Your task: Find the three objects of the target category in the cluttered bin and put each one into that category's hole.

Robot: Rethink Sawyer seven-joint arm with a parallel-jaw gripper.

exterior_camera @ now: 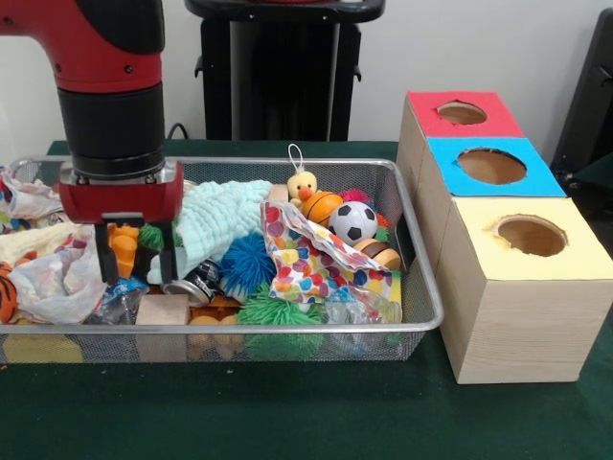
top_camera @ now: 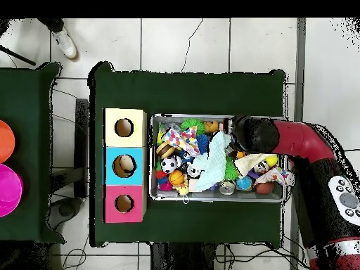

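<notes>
My gripper (exterior_camera: 135, 257) is down in the left part of the wire bin (exterior_camera: 421, 287), open. An orange carrot-shaped toy (exterior_camera: 124, 247) and a green fuzzy tuft (exterior_camera: 150, 237) stand between its black fingers (exterior_camera: 103, 257). To the right lie a soccer ball (exterior_camera: 353, 221), a small basketball (exterior_camera: 322, 207), a brown toy burger, a yellow duck (exterior_camera: 303, 185), a blue spiky ball (exterior_camera: 247, 264) and a green spiky ball (exterior_camera: 278, 311). The three holes are red (exterior_camera: 462, 113), blue (exterior_camera: 491, 166) and yellow (exterior_camera: 532, 235). In the overhead view the arm's wrist (top_camera: 253, 133) covers the gripper.
A mint cloth (exterior_camera: 220, 216), a polka-dot bag (exterior_camera: 306, 254), a drink can (exterior_camera: 196, 281), a wooden block (exterior_camera: 163, 311) and crumpled plastic (exterior_camera: 57, 283) crowd the bin. The hole boxes (top_camera: 124, 166) stand close against the bin's (top_camera: 218, 199) short side.
</notes>
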